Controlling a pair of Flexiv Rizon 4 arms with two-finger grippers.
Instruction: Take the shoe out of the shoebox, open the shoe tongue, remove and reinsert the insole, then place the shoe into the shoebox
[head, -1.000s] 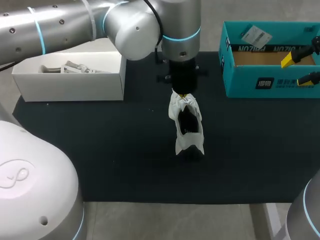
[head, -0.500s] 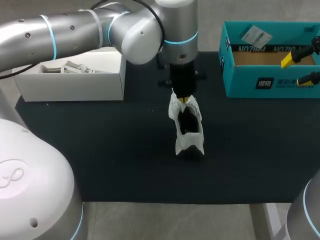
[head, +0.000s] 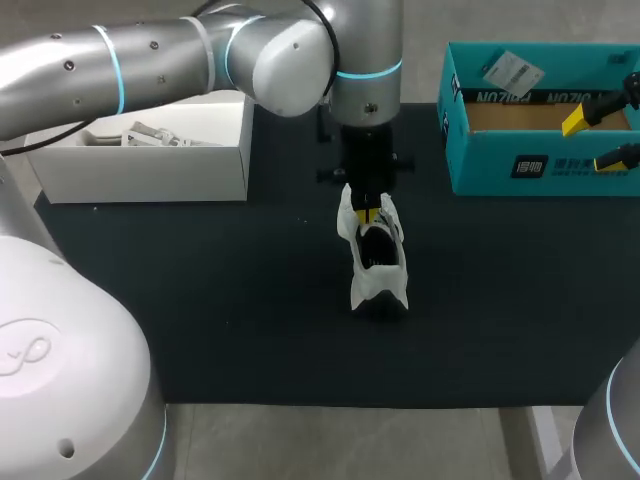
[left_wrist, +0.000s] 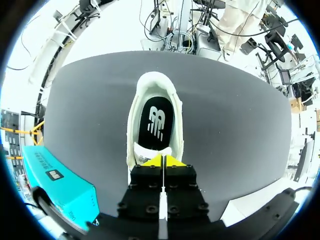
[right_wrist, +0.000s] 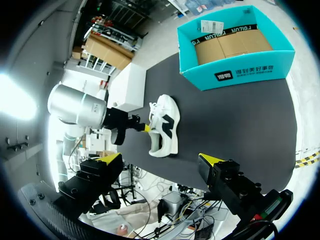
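A white shoe (head: 378, 280) with a black insole stands on the black mat (head: 230, 300) at mid table. In the left wrist view the shoe's (left_wrist: 150, 85) heel points away and its tongue lies right at my fingertips. My left gripper (head: 368, 213) comes down from above, shut, its yellow tips (left_wrist: 162, 160) pressed together against the tongue at the mouth of the shoe; whether the tongue is pinched does not show. My right gripper (head: 592, 140) hangs open and empty over the right end of the teal shoebox (head: 540, 160). From the right wrist, gripper (right_wrist: 160, 160), shoe (right_wrist: 165, 125) and shoebox (right_wrist: 235, 75) show.
A white open box (head: 140, 170) holding another shoe stands at the back left, partly on the mat. The teal shoebox has a brown cardboard floor and a white tag (head: 512, 70) at its back wall.
My left gripper has come lower and slightly nearer, from just above the tongue into the mouth of the shoe. The shoe and my right arm have stayed put.
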